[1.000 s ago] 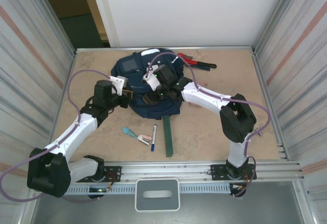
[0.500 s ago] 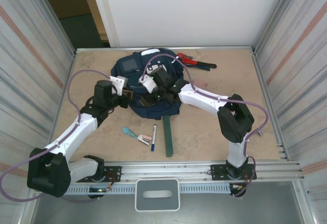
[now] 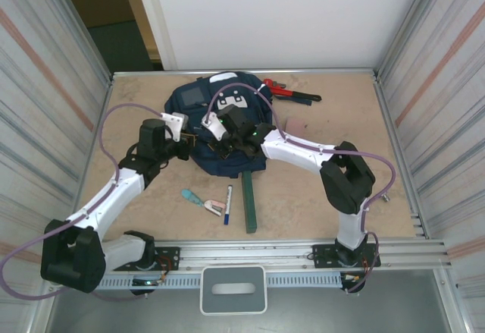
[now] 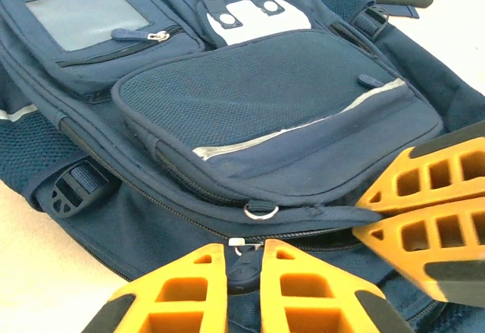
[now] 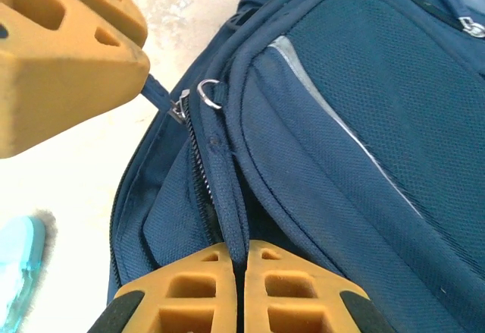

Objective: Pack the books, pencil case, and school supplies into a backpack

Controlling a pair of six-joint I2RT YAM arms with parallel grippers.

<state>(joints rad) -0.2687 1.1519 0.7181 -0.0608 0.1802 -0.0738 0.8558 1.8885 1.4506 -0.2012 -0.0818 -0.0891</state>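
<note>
The navy backpack (image 3: 198, 95) lies flat at the back-middle of the tabletop (image 3: 345, 109), front pockets facing up. Both arms meet at its near-left edge. The left gripper (image 4: 242, 256) is closed on the zipper pull (image 4: 240, 246) of the main zip, just below a small metal ring (image 4: 261, 211). The right gripper (image 5: 242, 253) is right beside it, its jaws pressed together on the fabric lip of the backpack along the same zip. The zip is parted only a little between the two. The right arm crosses over the lower right of the backpack and hides that part from above.

On the bare tabletop nearer the arm bases lie the teal-and-pink stapler-like item (image 3: 194, 197), the white marker (image 3: 228, 202) with its blue cap, and the slim dark green book (image 3: 249, 204), close together, the book's far end touching the backpack. A red-handled tool (image 3: 288, 91) lies touching the backpack's far right corner.
</note>
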